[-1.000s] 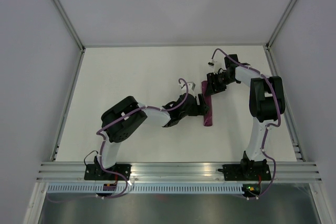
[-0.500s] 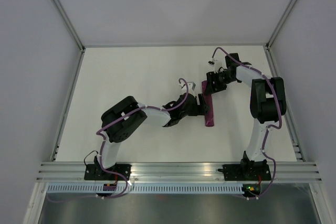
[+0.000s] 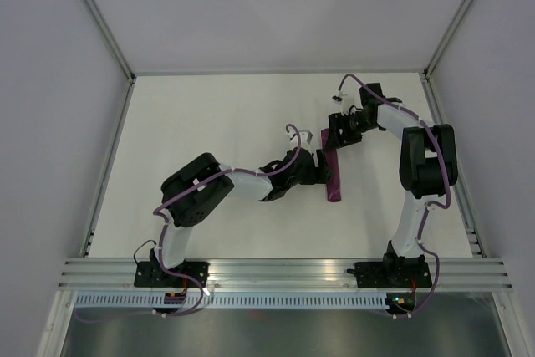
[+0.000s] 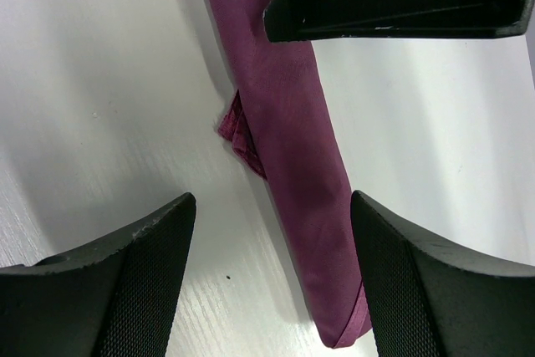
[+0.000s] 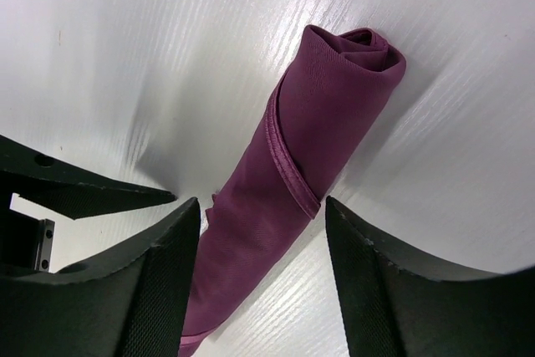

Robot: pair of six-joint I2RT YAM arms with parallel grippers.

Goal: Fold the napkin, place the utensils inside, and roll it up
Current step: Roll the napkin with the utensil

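Top external view is showing the napkin [image 3: 333,180] lying as a tight roll on the white surface [image 3: 217,114], right of centre; over the last second the right gripper [image 3: 338,134] is shifting only slightly at the roll's far end, jaws released; the left gripper [image 3: 321,164] is straddling its middle, jaws likewise released; the roll is staying put, so rolling is looking finished; whether utensils are lying inside, I cannot tell; a loose corner [image 4: 236,133] is poking out.

Napkin [image 5: 326,123]: woven cloth, slight sheen. Table [image 5: 125,39]: faint grain, semi-gloss. Left pincer pads [image 4: 142,282]: matt blk, fine-textured.
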